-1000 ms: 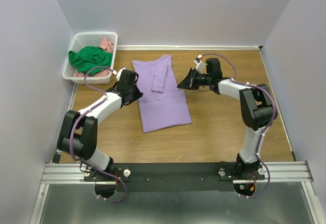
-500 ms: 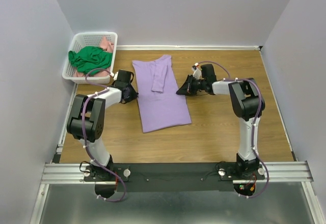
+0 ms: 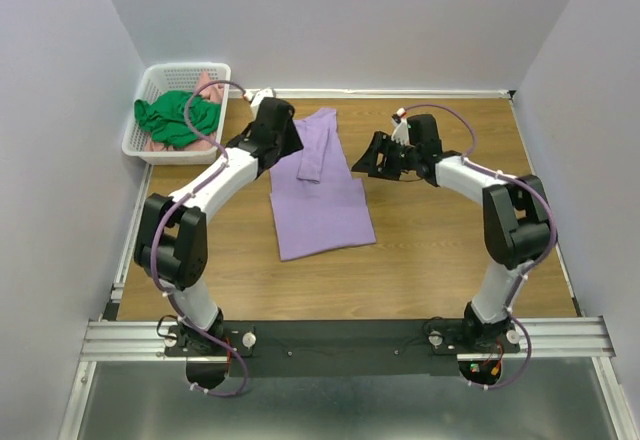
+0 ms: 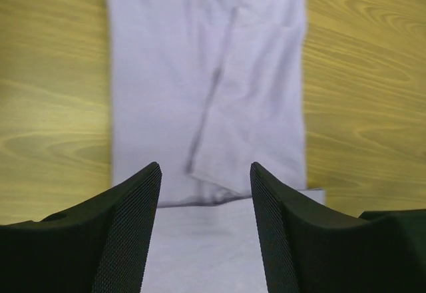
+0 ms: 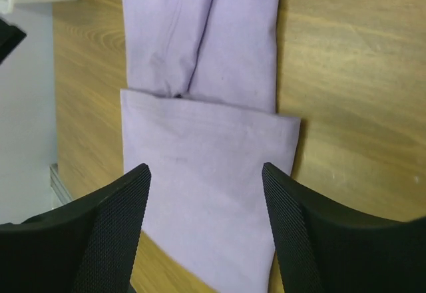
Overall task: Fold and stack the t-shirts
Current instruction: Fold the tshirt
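A purple t-shirt (image 3: 320, 205) lies flat in the middle of the wooden table, its sleeves folded in over its body. My left gripper (image 3: 287, 140) hovers over the shirt's far left part, open, with nothing between its fingers. In the left wrist view the shirt (image 4: 200, 73) shows below the open left gripper (image 4: 205, 230). My right gripper (image 3: 368, 160) hangs just beside the shirt's right edge, open and empty. The right wrist view has the shirt (image 5: 200, 173) under the open right gripper (image 5: 206, 236).
A white basket (image 3: 150, 80) stands at the far left corner, holding a crumpled green t-shirt (image 3: 175, 115) and a pink one (image 3: 208, 88). Grey walls close in the table on three sides. Bare wood lies right of the purple shirt.
Both grippers have opened. The left arm has swung from the shirt's left edge up over its far left part. The right gripper has drawn back slightly to the right.
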